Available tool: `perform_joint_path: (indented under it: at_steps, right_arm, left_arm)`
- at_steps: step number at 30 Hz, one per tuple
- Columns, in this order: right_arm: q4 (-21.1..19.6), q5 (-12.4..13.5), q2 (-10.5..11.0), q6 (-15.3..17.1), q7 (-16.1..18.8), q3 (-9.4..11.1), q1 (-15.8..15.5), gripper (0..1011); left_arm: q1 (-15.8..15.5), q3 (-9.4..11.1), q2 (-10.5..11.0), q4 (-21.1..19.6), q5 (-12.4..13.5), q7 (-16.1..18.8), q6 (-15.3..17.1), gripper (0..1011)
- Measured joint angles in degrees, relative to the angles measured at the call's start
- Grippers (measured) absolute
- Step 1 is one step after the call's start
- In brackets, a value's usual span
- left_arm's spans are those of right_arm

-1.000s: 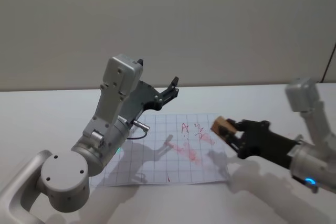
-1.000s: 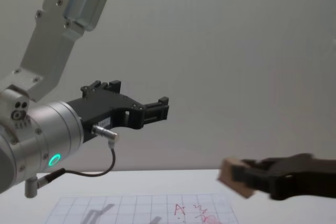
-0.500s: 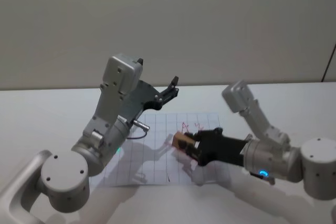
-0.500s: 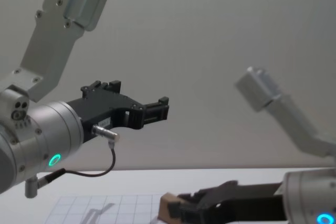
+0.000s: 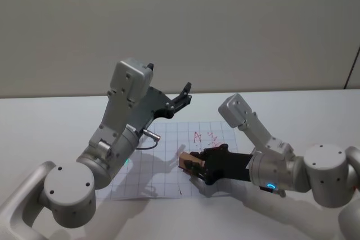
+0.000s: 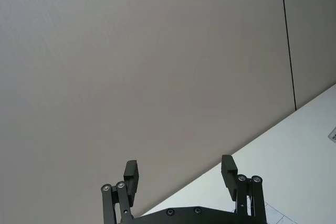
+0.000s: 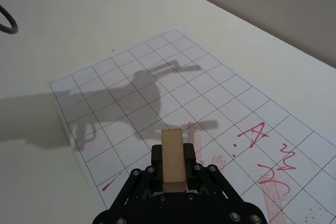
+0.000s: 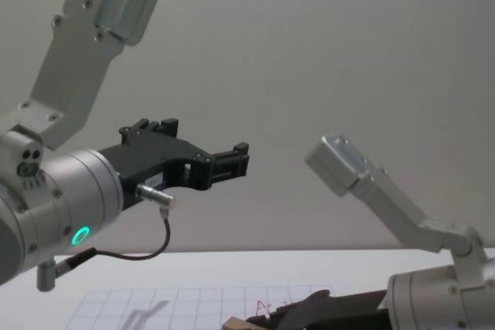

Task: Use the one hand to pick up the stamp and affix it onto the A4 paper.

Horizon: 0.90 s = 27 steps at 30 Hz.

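Clamping stamp (image 5: 187, 162) over A4 paper (image 5: 174, 133): right fingers (image 7: 155, 163) | left fingers (image 6: 131, 174) spread, raised | white table (image 5: 56, 116), grey wall (image 5: 225, 26)

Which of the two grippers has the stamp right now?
The right gripper, low over the A4 paper, jaws shut on the tan stamp. The left gripper is raised above the table, jaws open and empty.

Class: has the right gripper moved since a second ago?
Yes. The right gripper, holding the stamp, moved left and down, from the right edge of the A4 paper to its middle.
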Motion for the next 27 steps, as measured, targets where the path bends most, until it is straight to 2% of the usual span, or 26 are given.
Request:
perform_joint_path:
  at_steps: [8, 16, 24, 27]
  right_arm:
    - [1.2, -1.2, 0.0, -0.1, 0.5, -0.5, 0.5, 218]
    - [1.7, -1.3, 0.0, -0.2, 0.4, -0.9, 0.4, 217]
    - [2.1, 0.8, -0.2, -1.8, -0.9, -1.1, 0.1, 217]
    - [1.7, 2.5, -0.3, -2.7, -1.9, -1.2, -0.1, 217]
  left_arm:
    - [0.0, 0.0, 0.0, 0.0, 0.0, 0.0, 0.0, 1001]
    - [0.0, 0.0, 0.0, 0.0, 0.0, 0.0, 0.0, 1001]
    - [0.0, 0.0, 0.0, 0.0, 0.0, 0.0, 0.0, 1001]
    - [0.0, 0.0, 0.0, 0.0, 0.0, 0.0, 0.0, 1001]
